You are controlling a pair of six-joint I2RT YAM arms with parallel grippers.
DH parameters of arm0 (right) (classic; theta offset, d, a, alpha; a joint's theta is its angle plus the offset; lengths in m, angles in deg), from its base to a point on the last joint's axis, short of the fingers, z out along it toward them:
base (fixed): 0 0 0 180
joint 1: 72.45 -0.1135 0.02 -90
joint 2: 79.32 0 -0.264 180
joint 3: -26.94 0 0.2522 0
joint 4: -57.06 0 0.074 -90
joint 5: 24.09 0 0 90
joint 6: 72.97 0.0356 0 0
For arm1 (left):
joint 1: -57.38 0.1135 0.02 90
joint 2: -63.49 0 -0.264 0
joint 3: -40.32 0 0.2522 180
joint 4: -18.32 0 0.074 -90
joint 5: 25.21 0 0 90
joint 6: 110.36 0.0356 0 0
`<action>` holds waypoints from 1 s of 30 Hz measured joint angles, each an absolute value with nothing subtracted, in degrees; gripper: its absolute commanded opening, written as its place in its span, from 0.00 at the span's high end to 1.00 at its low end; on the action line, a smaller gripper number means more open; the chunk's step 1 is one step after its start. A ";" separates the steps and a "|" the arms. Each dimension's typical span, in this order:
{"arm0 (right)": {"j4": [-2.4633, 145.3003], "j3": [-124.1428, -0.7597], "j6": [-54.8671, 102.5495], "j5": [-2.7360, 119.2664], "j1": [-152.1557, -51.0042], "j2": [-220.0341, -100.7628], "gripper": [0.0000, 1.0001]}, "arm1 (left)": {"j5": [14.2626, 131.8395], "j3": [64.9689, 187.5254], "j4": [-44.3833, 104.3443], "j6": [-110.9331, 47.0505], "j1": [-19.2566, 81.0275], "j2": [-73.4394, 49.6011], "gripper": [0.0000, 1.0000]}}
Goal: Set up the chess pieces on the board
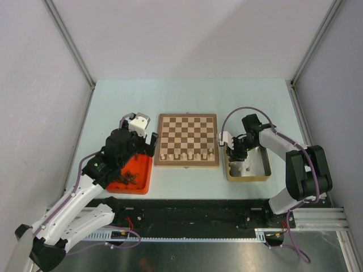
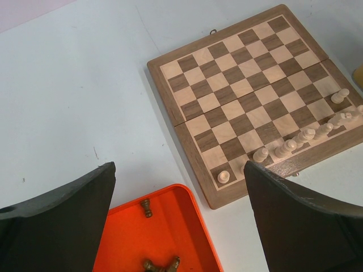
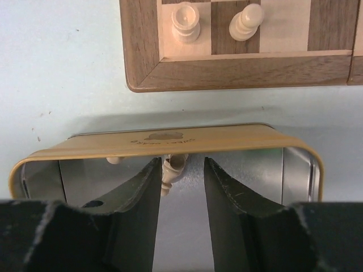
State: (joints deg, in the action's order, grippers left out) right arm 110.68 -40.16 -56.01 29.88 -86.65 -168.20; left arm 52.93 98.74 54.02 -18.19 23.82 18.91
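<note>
The board (image 1: 187, 131) lies mid-table, with a row of pale chess pieces (image 1: 187, 153) along its near edge. The left wrist view shows the same board (image 2: 249, 85) and pale row (image 2: 306, 135). My left gripper (image 1: 146, 139) is open wide and empty, hovering over the far end of the red tray (image 2: 198, 238) beside the board's corner. My right gripper (image 1: 233, 153) reaches into the gold tin (image 3: 170, 141). Its jaws stand partly open around a pale piece (image 3: 173, 169) that lies on the tin floor. The piece touches the left finger and is apart from the right one.
The red tray (image 1: 144, 180) left of the board holds several dark brown pieces (image 2: 146, 208). The gold tin (image 1: 264, 170) sits right of the board. Two pale pieces (image 3: 186, 22) stand at the board's corner just beyond the tin. Grey walls enclose the table.
</note>
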 measured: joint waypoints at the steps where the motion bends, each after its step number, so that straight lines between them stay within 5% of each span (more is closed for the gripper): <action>1: 110.55 -40.16 -55.90 30.18 -86.69 -168.57 0.62 | 52.95 98.74 54.02 -18.19 23.82 18.91 0.00; 6: 110.15 -40.16 -55.61 31.08 -87.50 -170.06 0.66 | 52.95 98.74 54.02 -18.19 23.82 18.93 0.00; 10: 110.15 -40.16 -55.42 31.43 -88.16 -170.19 0.84 | 52.95 98.74 54.00 -18.19 23.82 18.93 0.00; 16: 110.22 -40.16 -54.87 31.75 -88.24 -170.08 0.98 | 52.95 98.74 54.00 -18.19 23.82 18.93 0.00; 30: 113.91 -41.62 -49.47 32.21 -81.14 -158.78 1.00 | 52.98 98.74 54.00 -18.19 23.82 18.91 0.00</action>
